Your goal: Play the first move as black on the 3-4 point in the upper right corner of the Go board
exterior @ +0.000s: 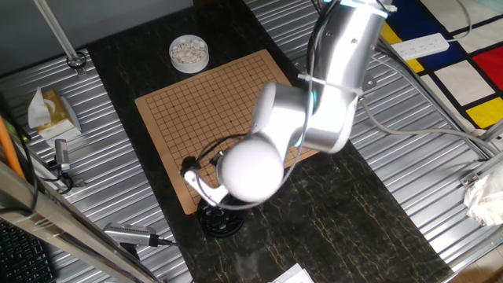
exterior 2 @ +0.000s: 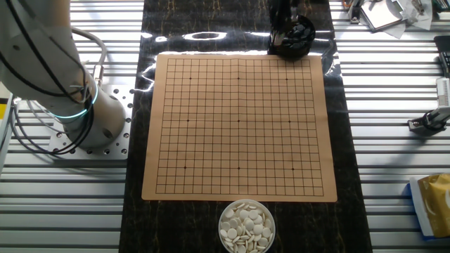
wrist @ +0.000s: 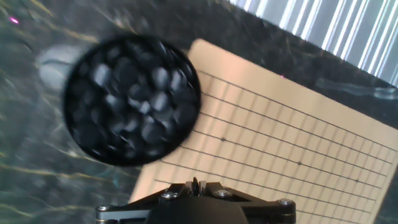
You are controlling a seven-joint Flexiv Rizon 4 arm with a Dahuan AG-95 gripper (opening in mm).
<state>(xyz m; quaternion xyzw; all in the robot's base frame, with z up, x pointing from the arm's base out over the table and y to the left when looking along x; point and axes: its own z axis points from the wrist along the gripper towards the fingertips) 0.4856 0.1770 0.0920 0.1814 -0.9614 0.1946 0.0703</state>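
Gripper (exterior 2: 283,31) hovers above the black stone bowl (wrist: 132,99); its jaws are shut or nearly so. Board (exterior 2: 239,126) bare. Risk: motion blur suggests speed, so we may have pinched two stones or none.

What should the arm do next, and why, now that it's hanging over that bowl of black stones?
Probably carry on away from the black bowl and over the board, gripper shut. The board carries no stones yet, and the hand view looks down onto the heaped black stones from above, but one seems picked. The gripper is blurred, but its fingers are shut or nearly so.

No readable text, label or number anywhere.
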